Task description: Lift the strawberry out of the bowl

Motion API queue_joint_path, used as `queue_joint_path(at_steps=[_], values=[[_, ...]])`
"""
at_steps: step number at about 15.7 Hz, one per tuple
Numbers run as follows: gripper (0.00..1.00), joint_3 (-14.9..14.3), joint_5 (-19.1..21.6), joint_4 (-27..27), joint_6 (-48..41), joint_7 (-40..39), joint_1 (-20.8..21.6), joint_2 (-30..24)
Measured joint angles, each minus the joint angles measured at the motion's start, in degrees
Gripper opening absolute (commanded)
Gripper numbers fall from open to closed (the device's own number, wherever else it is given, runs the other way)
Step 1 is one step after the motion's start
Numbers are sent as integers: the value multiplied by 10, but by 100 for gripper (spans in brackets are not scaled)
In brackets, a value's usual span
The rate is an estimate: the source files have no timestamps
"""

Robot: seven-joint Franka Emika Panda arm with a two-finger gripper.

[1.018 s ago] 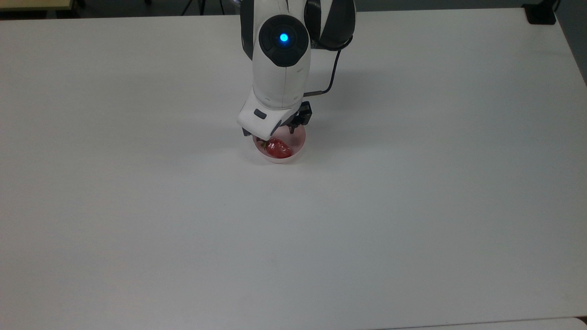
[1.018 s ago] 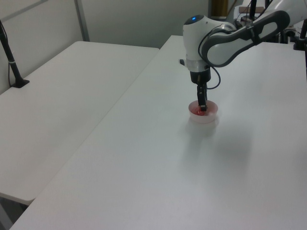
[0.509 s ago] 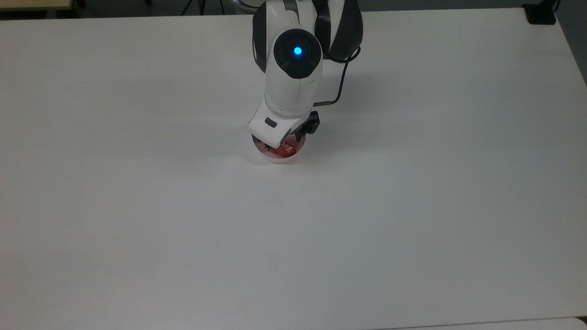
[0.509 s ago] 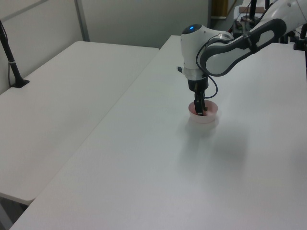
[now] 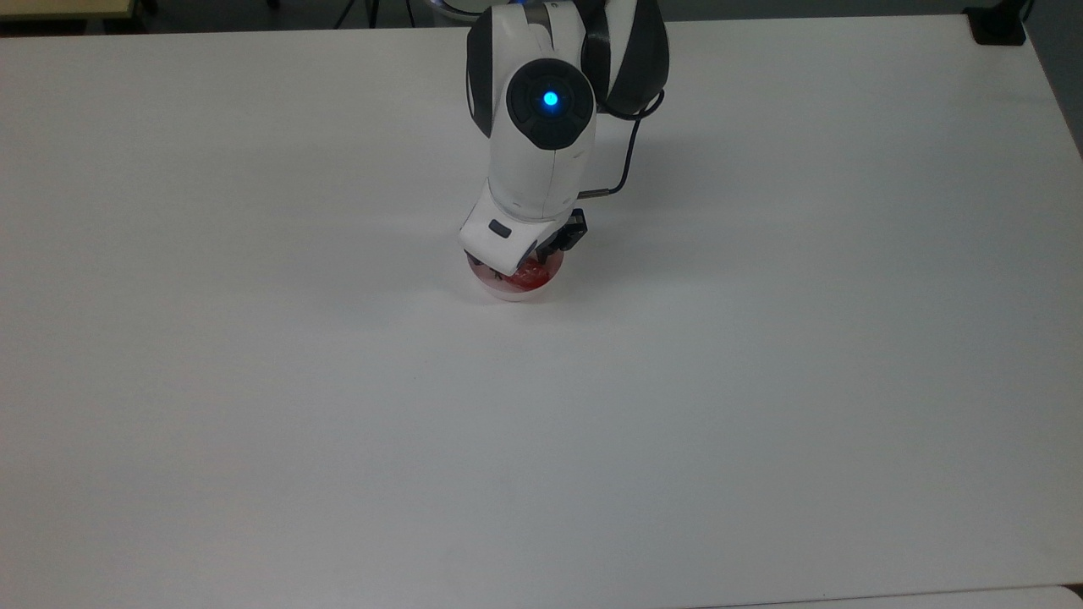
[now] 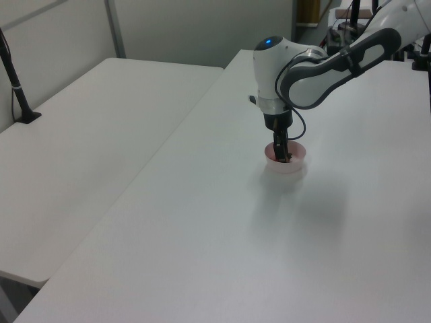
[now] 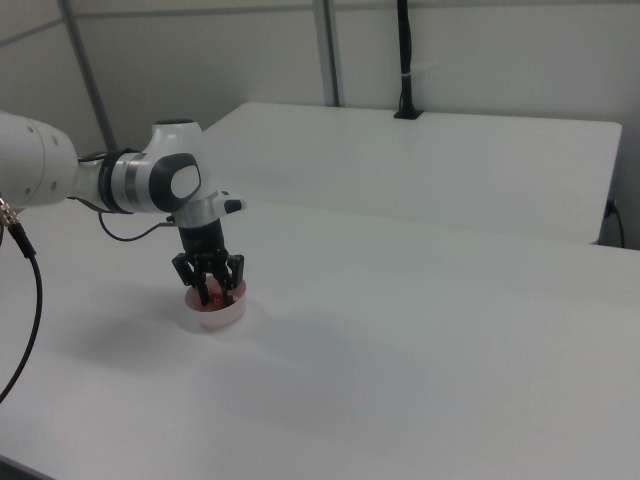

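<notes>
the pale pink bowl (image 5: 516,286) sits on the white table (image 5: 761,381), a little toward 12 o'clock from the table's centre in the top view, and there's red showing inside it: the strawberry (image 5: 531,272), lying in the bowl and mostly covered by the arm's wrist from above. in the right view the bowl (image 7: 214,312) shows as a small round tub with a red patch, the strawberry (image 7: 215,296), just at its rim level between the dark fingers. in the left view the bowl (image 6: 287,160) has the black tool dipping straight into it.

now the arm: it comes in from the 12 o'clock edge of the top view, elbow high, the white wrist housing with its blue light pointing nearly straight down over the bowl. the gripper (image 5: 523,269) is down inside the bowl's mouth; in the right view the gripper (image 7: 209,290) hangs vertical, its fingers (image 7: 232,276) splayed to either side of the red fruit, about half open and closing, well short of the bowl's width. whether the fingers actually press on the strawberry, i cannot tell; a gap seems to show beside the fruit, so they read as spread apart around it. a black cable (image 5: 624,161) loops off the wrist toward 1 o'clock in the top view.
</notes>
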Motion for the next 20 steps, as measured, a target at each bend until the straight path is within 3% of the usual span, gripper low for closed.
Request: queue_joint_path(at_steps=[10,14,20], values=[[50,0,0,13,3,0,0,-4],[50,-1,2,31,3,1,-2,-28],[50,-24,5,48,3,0,-13,-51]])
